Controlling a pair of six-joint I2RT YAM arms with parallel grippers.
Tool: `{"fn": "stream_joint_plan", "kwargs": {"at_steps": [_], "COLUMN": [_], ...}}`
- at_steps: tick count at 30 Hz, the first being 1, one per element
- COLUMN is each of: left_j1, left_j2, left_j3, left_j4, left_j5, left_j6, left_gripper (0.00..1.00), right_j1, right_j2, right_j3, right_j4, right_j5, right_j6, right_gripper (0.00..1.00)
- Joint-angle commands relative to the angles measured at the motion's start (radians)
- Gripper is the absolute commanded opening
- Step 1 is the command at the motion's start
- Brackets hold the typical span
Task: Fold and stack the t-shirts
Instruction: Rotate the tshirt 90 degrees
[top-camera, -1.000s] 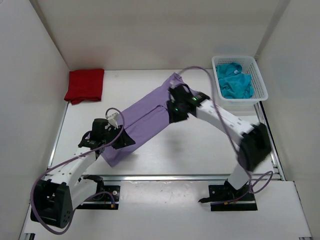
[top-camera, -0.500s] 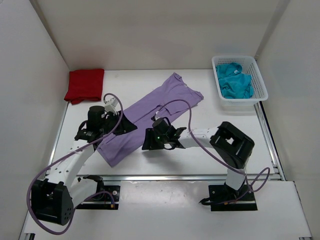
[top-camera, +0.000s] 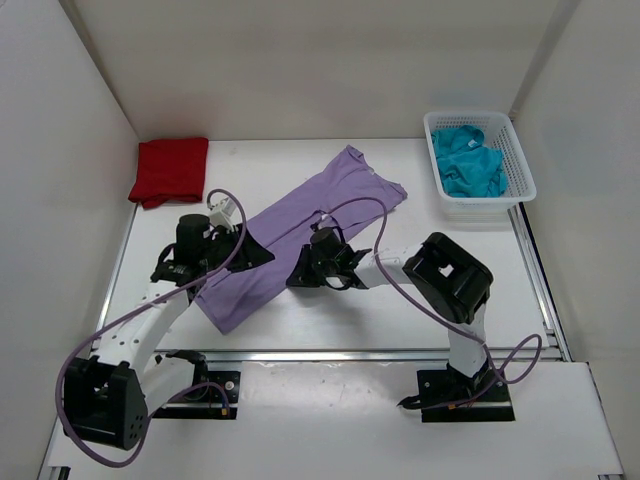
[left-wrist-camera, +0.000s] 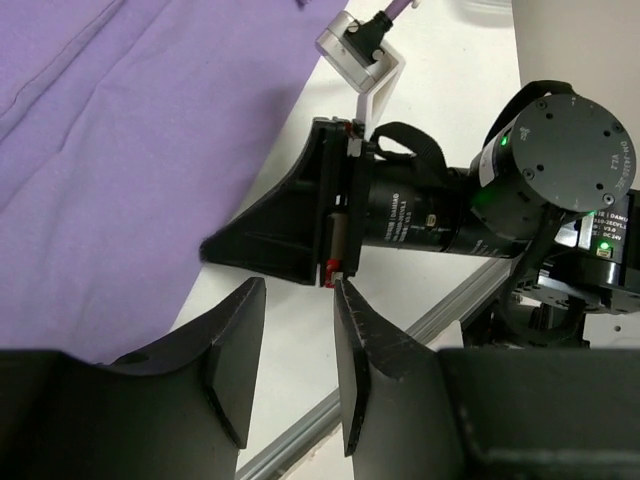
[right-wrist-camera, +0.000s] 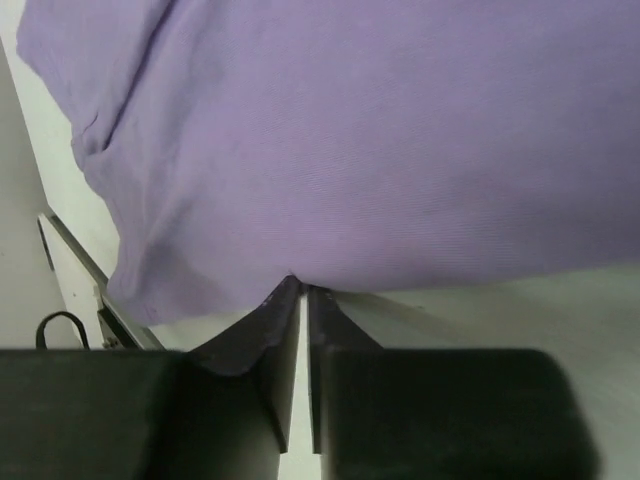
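A purple t-shirt (top-camera: 300, 215) lies spread flat and slanted across the table, from near left to far right. My right gripper (top-camera: 298, 275) is low at its near right edge. In the right wrist view the right gripper (right-wrist-camera: 303, 290) is shut, with its tips pinching the hem of the purple t-shirt (right-wrist-camera: 380, 130). My left gripper (top-camera: 255, 252) hovers over the shirt's near part, just left of the right one. In the left wrist view it (left-wrist-camera: 298, 290) is open and empty, facing the right arm's wrist (left-wrist-camera: 420, 215) across the edge of the purple cloth (left-wrist-camera: 120, 130).
A folded red t-shirt (top-camera: 170, 170) lies at the far left corner. A white basket (top-camera: 520, 165) at the far right holds crumpled teal t-shirts (top-camera: 468, 165). A metal rail (top-camera: 380, 353) runs along the table's near edge.
The right gripper has swung from the shirt's middle down to its near right edge and shut on the hem. The shirt now lies flat. The left gripper moved slightly farther in.
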Motion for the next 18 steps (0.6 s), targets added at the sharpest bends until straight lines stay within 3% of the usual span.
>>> {"fn": "stream_joint_plan", "kwargs": {"at_steps": [1,2,9,11,13,15,18], "left_j1": [-0.005,-0.019,-0.077,-0.11,-0.136,-0.15,-0.151], "left_j2": [0.016,0.021,0.079,0.108,0.118,0.116,0.115], "left_j3": [-0.009,-0.008,-0.037,-0.043,-0.054,-0.075,-0.103], "left_j4": [0.036,0.039,0.091,0.096,0.087,0.081,0.087], "left_j5": [-0.009,-0.015,-0.055,-0.065,-0.095,-0.131,-0.128], "left_j6": [0.002,0.0,-0.02,-0.021,-0.015,-0.009,-0.02], "left_gripper": [0.44,0.44,0.44,0.45,0.45,0.45,0.45], "right_j1": [-0.04,-0.059,-0.249,-0.332,-0.442,-0.516,-0.605], "right_j2": [-0.011,-0.019,-0.336,-0.439,-0.505,-0.582,-0.538], "right_j3": [-0.034,-0.041,-0.38,-0.452,-0.455,-0.417,-0.305], "right_j4": [0.025,0.028,-0.038,-0.127,-0.222,-0.282,-0.282], "right_j5": [-0.008,-0.008,-0.149,-0.258,-0.283,-0.225,-0.185], "right_j6": [-0.013,-0.026,-0.154,-0.223,-0.311,-0.348,-0.386], "right_gripper": [0.05,0.0,0.02,0.14,0.34,0.41,0.46]}}
